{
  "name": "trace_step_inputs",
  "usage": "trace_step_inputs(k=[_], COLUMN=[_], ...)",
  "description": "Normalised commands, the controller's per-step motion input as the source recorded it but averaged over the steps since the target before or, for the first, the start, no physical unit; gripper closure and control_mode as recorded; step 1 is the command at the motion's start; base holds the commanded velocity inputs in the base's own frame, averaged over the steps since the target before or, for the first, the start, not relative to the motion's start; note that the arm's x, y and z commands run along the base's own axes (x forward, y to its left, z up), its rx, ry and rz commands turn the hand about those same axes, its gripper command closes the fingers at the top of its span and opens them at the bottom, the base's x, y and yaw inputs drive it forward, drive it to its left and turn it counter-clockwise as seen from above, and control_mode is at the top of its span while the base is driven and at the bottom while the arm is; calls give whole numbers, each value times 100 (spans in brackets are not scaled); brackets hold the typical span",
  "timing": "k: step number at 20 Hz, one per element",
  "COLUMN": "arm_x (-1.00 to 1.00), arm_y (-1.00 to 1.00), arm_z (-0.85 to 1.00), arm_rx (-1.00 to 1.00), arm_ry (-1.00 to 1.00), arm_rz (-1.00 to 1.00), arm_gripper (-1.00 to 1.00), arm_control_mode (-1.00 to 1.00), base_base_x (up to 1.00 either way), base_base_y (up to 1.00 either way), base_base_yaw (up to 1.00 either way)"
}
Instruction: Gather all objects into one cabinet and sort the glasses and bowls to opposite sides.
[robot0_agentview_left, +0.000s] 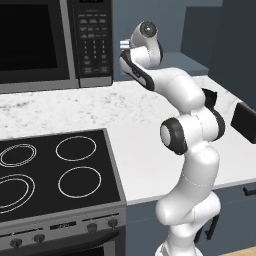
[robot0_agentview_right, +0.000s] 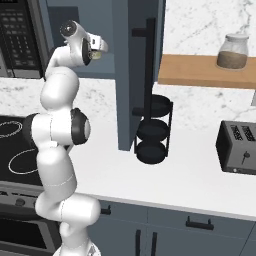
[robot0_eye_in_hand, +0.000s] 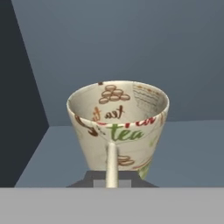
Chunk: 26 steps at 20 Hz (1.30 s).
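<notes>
Mug (robot0_eye_in_hand: 118, 127) just before gripper (robot0_eye_in_hand: 112, 181), seemingly gripped, inside cabinet (robot0_eye_in_hand: 131, 52)

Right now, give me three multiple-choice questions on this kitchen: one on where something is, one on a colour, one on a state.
1. Where does the glass jar stand?
A. On the stove
B. On the wooden shelf
C. On top of the toaster

2. In what colour is the word "tea" printed on the printed cup?
A. Green
B. Blue
C. Black

3. How is the cabinet door with the long black bar handle?
A. Shut flat
B. Taken off and lying on the counter
C. Swung open

Answers:
1 B: the glass jar sits on the wooden shelf against the marble wall.
2 A: the hand view shows green letters on the near side of the printed cup.
3 C: the cabinet door stands out over the counter, with its bar handle facing sideways.
</notes>
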Motion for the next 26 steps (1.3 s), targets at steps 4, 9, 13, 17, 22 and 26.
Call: trace_step_inputs(k=[4, 9, 13, 17, 22, 26], arm_x=[42, 32, 0, -13, -33, -70], arm_y=[0, 0, 2, 7, 0, 0], arm_z=[-46, -25, 11, 29, 32, 6], arm_rx=[0, 0, 0, -1, 0, 1], arm_ry=[3, 1, -3, -6, 0, 9], arm_rz=[0, -2, -4, -2, 0, 0], arm_gripper=[100, 100, 100, 100, 100, 100], arm_control_mode=[-100, -100, -100, -100, -100, -100], base_base_x=[0, 0, 0, 0, 0, 0], base_base_y=[0, 0, 0, 0, 0, 0], base_base_yaw=[0, 0, 0, 0, 0, 0])
